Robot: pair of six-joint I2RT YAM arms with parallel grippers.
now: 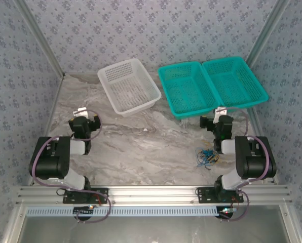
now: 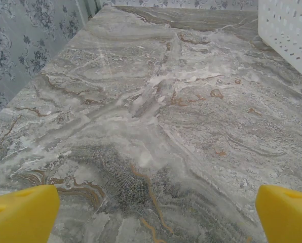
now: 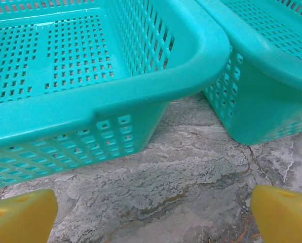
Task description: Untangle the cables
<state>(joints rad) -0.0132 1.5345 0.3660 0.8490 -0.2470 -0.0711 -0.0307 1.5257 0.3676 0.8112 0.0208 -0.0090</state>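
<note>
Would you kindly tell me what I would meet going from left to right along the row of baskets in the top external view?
white basket → left teal basket → right teal basket

Cables (image 1: 205,156): small knot by the right arm (image 1: 252,161), too small to count strands or trace crossings. White basket (image 2: 289,31) cut off at the left wrist view's corner. Teal basket (image 3: 115,91) and second teal basket (image 3: 272,66) overrun the right wrist view; right gripper (image 3: 151,220) clipped at its bottom edge.
</note>
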